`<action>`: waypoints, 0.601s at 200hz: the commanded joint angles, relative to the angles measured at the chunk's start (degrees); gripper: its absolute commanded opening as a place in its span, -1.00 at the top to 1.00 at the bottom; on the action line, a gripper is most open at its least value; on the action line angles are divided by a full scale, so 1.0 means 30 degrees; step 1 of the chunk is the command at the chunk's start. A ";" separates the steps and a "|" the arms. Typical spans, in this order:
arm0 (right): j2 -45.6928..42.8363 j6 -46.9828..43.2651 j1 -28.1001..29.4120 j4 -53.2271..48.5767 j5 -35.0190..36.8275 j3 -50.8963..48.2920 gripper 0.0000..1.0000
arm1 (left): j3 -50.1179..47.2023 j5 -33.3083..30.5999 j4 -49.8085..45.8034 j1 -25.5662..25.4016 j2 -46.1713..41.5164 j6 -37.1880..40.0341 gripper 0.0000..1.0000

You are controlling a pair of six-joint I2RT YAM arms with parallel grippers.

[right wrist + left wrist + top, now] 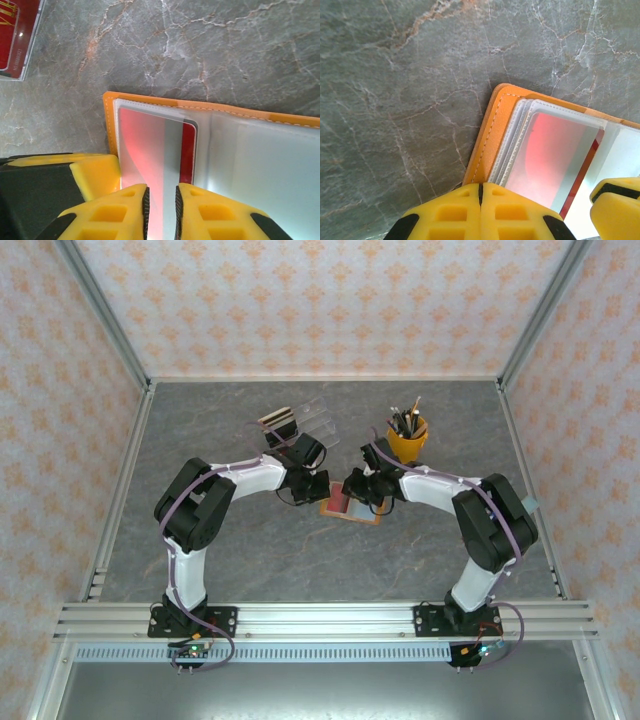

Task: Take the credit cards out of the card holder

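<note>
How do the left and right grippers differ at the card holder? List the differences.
The left gripper is shut, fingers meeting; the right gripper has a narrow gap, the red card in its clear sleeve running into it. The left gripper sits at the orange rim of the card holder; the right gripper sits over the inner pocket. Both have yellow fingers.

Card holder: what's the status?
Left end effector shut, at open orange card holder. Right end effector part open around clear sleeve, red card inside. No obstruction.

The left gripper (324,496) and right gripper (360,494) meet over the card holder (352,514) — yellow pen cup (407,441) behind.
</note>
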 commanded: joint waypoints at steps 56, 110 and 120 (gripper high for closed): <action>0.0747 -0.0482 0.0041 -0.1213 0.0651 0.0249 0.61 | -0.0421 -0.1173 -0.1765 -0.0180 0.1459 0.0037 0.99; 0.1156 -0.0512 0.0041 -0.1018 0.0309 0.0261 0.63 | -0.0443 -0.0933 -0.1648 -0.0173 0.1542 0.0037 1.00; 0.1275 -0.0512 0.0041 -0.0690 -0.0109 0.0231 0.63 | -0.0457 -0.0747 -0.1539 -0.0182 0.1565 0.0062 1.00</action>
